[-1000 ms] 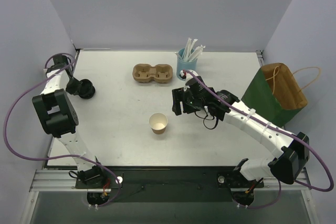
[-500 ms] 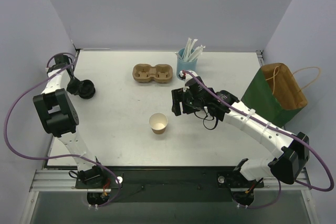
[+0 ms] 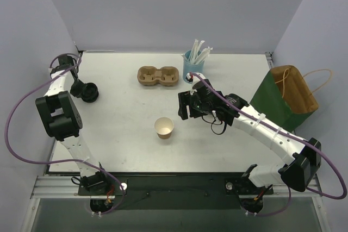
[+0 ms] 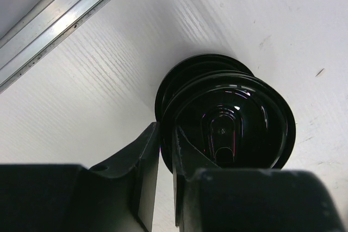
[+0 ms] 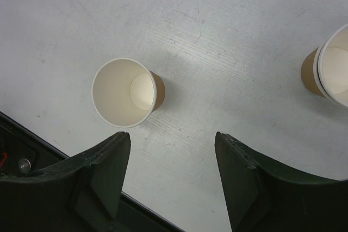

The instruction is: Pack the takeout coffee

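**Ana:** Hardly anything has shifted since a second ago. The left arm's elbow has crept slightly toward the far side, and the right arm and the cup sit as they did.

**Ben:** Where is the coffee?

**Ana:** The small tan paper cup with a white rim point(image 3: 164, 127) stands upright near the middle of the white counter point(image 3: 119, 115). It is well apart from the brown two-hole pulp carrier point(image 3: 158, 75) and the green paper bag with rope handles point(image 3: 285, 99).

**Ben:** And the right claw point(image 3: 182, 107)?

**Ana:** It hovers near the cup, fingers spread partway and holding nothing. Its wrist view has the cup just ahead of the gap, to the left. I judge it is opened narrower than the cup's rim, so it must open further to straddle it.

**Ben:** The left claw point(image 4: 167, 134)?

**Ana:** It is low at the far-left edge and looks clenched on the rim of a glossy black round plastic lid point(image 4: 234, 118). Black on black, so I would not swear to it. The lid is probably meant to cap the cup before packing.

**Ben:** How does the cup look?

**Ana:** It is cream inside with its bottom visible, so it seems empty. The wall is thin, tapered paper that is likely light and easily dented.
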`<action>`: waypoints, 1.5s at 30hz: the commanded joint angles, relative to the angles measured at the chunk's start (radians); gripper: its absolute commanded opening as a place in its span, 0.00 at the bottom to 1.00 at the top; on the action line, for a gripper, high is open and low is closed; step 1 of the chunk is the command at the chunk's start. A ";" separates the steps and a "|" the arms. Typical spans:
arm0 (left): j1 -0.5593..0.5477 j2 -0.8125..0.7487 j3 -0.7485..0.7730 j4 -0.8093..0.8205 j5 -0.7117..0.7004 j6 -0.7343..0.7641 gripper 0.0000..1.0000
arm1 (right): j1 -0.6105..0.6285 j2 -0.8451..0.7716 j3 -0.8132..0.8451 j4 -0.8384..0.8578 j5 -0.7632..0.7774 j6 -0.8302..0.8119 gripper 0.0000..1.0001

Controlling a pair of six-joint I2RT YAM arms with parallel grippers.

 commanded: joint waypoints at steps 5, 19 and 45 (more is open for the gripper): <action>-0.006 0.010 0.067 -0.030 -0.036 0.019 0.26 | 0.006 -0.040 0.026 0.018 0.025 -0.004 0.64; -0.011 0.024 0.082 -0.044 -0.045 0.030 0.27 | 0.006 -0.046 0.026 0.015 0.025 -0.004 0.64; -0.012 0.065 0.114 -0.036 -0.067 0.077 0.28 | 0.007 -0.051 0.036 0.011 0.028 -0.019 0.64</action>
